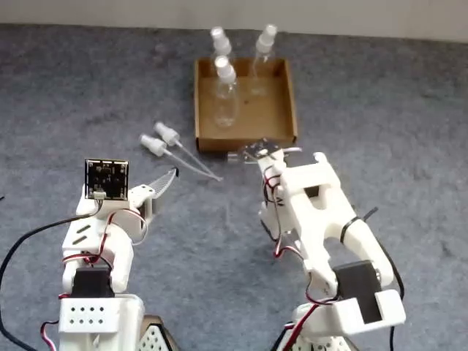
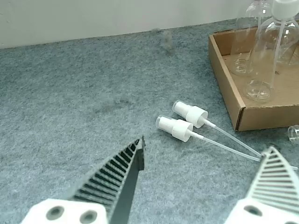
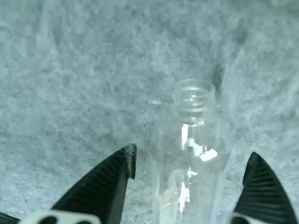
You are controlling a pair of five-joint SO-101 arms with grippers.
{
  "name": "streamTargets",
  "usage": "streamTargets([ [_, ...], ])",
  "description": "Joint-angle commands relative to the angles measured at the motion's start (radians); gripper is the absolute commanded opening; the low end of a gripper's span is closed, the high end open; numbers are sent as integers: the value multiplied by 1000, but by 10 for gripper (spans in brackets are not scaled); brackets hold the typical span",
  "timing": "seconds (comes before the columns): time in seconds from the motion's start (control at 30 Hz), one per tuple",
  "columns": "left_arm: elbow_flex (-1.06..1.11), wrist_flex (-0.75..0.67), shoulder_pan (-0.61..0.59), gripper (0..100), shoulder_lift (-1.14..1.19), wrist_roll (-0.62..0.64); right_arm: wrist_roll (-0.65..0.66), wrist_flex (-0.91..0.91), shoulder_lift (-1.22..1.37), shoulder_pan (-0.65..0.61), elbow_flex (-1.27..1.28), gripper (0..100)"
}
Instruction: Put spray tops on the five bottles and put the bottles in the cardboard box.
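The cardboard box (image 1: 284, 110) lies at the back middle of the carpet, and three clear bottles with white spray tops (image 1: 225, 89) stand in it. Two loose spray tops (image 1: 161, 139) with long tubes lie left of the box, also ahead of my left gripper as the spray tops (image 2: 183, 121). My left gripper (image 2: 205, 161) hovers open and empty short of them. An uncapped clear bottle (image 3: 190, 149) lies on the carpet in front of the box. My right gripper (image 3: 189, 168) is open with a finger on each side of it, not touching; in the high view this right gripper (image 1: 260, 153) has its fingers well short of the box's front wall.
Grey carpet covers the whole table. A pale wall runs along the far edge behind the box (image 2: 231, 88). The mouth of the lying bottle (image 2: 293, 133) shows beside the box corner. Open carpet lies left of and in front of the spray tops.
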Motion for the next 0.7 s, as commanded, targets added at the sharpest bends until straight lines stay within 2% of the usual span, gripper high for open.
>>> streamTargets([
  [0.0,-4,-15,5,305,4,-3,11,-64,4,-5,-45,267],
  [0.37,-15,-15,5,305,5,-3,11,-68,-33,27,-45,12],
  [0.43,-42,-3,4,305,8,-3,11,-68,-56,27,-47,3],
  [0.53,-170,114,-21,305,81,-3,11,-73,-107,19,-45,5],
  [0.67,-401,207,-61,305,371,-5,3,-77,-191,-21,-44,5],
])
